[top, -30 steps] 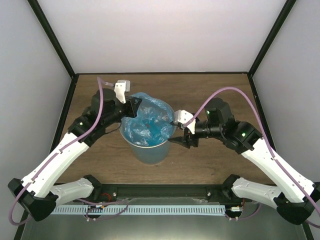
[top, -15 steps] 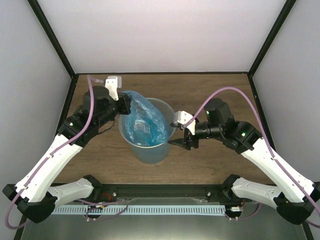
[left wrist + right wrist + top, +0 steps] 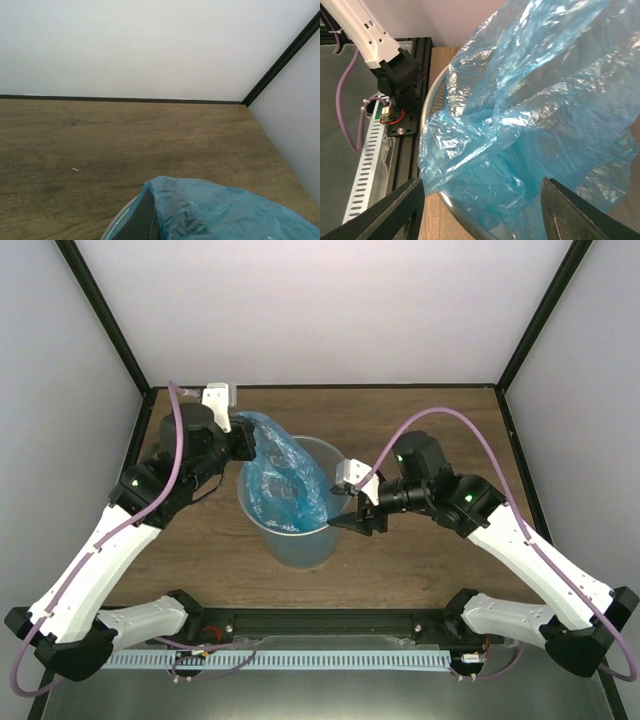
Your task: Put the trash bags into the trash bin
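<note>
The grey translucent trash bin (image 3: 300, 545) stands at the table's middle. A light-blue trash bag (image 3: 285, 480) lies partly inside it and is stretched up over the far-left rim. My left gripper (image 3: 247, 440) is shut on the bag's upper edge just outside that rim. In the left wrist view the bag (image 3: 225, 210) drapes over my dark fingers (image 3: 142, 222), with the bin's rim (image 3: 112, 227) below. My right gripper (image 3: 347, 513) is open at the bin's right rim. In the right wrist view its jaws (image 3: 482, 210) stand wide apart, facing the bag (image 3: 535, 100) and the rim (image 3: 432, 100), holding nothing.
The brown wooden table (image 3: 420, 420) is closed in by white walls with black corner posts. A black rail (image 3: 330, 625) with both arm bases runs along the near edge. The left arm's base (image 3: 395, 75) shows in the right wrist view.
My left gripper has moved back and to the left, pulling the bag's edge out over the far-left rim and stretching it. My right gripper has shifted slightly left toward the bin.
</note>
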